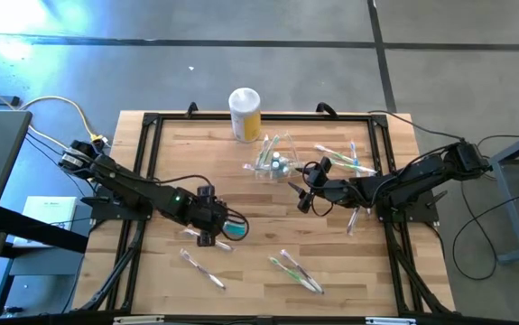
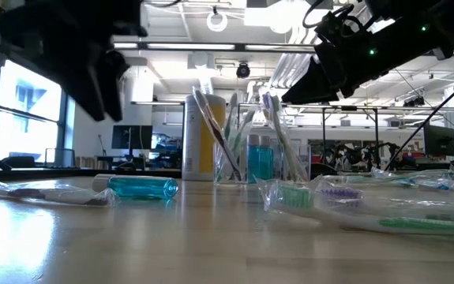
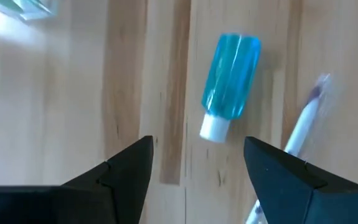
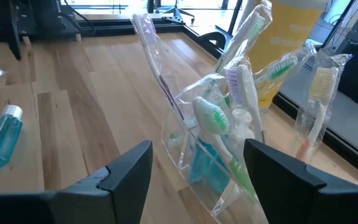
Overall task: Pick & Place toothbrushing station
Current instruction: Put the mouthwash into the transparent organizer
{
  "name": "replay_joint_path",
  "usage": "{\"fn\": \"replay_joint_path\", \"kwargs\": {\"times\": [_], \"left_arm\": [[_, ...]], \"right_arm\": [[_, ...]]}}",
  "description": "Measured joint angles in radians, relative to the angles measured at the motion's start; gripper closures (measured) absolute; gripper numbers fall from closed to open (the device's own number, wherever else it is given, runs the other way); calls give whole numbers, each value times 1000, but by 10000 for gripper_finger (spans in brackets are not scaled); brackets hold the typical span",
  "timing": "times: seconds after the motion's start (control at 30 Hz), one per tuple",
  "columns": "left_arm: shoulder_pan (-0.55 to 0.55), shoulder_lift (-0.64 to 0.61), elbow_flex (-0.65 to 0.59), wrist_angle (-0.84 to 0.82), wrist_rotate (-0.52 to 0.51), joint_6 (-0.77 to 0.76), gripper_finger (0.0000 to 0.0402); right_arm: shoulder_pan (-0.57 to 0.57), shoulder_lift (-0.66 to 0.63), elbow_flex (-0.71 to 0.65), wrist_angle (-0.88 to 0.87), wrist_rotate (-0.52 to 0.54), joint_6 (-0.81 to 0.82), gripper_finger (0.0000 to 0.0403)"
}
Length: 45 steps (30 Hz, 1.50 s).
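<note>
The high view looks down at a slant; the low view looks level (both share the blue bottle).

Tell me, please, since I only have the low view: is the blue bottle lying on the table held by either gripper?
Observer: No. The blue bottle lies free on the wood, ahead of the open left gripper.
Operator: Thank you. Where is the right gripper?
Observer: The right gripper is open, facing the toothbrushing station, not touching it.
Operator: Is the station upright?
Observer: Yes, it stands upright with wrapped toothbrushes sticking out, beside the yellow canister.
</note>
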<state>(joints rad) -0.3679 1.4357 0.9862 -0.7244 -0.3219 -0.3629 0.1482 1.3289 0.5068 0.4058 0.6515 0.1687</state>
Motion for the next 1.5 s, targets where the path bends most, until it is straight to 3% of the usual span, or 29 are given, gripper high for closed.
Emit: {"fn": "replay_joint_path", "kwargs": {"times": [0.43,0.93,1.5], "left_arm": [[1,-6,-238,355,79,149,158],[2,-6,-384,655,106,262,158],[2,-6,-395,649,107,263,158]], "right_arm": [[0,0,0,-6,0,20,158],[0,0,0,-7,0,24,158],[0,0,0,-7,0,38,158]]}}
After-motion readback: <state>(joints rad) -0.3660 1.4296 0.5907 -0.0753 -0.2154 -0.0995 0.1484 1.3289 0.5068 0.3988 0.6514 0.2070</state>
